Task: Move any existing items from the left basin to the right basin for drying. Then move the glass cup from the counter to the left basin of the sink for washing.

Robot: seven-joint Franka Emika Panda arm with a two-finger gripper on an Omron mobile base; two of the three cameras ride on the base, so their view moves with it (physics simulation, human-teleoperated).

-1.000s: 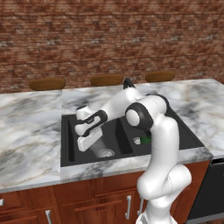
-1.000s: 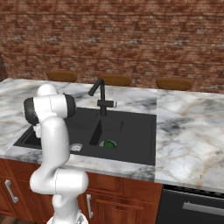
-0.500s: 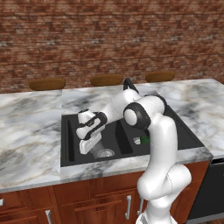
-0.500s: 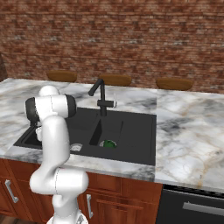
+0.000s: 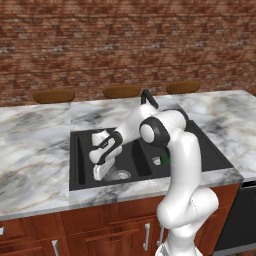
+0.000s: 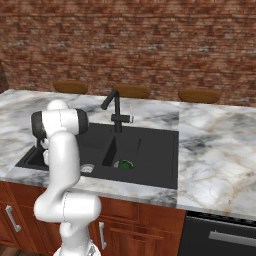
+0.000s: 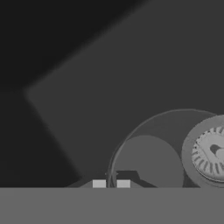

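We see our hand (image 7: 111, 184) clenched on the clear glass cup (image 7: 146, 164) over the matte black left basin (image 5: 82, 165); the cup's edges are faint.

The gripper (image 5: 100, 172) is lowered inside the left basin (image 5: 80, 162) of the sink (image 6: 160, 177), which is set into the counter (image 5: 35, 145). The glass cup (image 7: 146, 164) is held by the fingertips (image 7: 99, 184), which flank its near wall. The left drain (image 5: 120, 175) lies just beside the gripper, toward the divider. Beyond the divider, well to the gripper's right, is the right basin (image 6: 145, 150), with the green item (image 6: 124, 164) lying on its floor at its drain. The faucet (image 6: 115, 111) stands behind the divider, beyond and to the right of the gripper.
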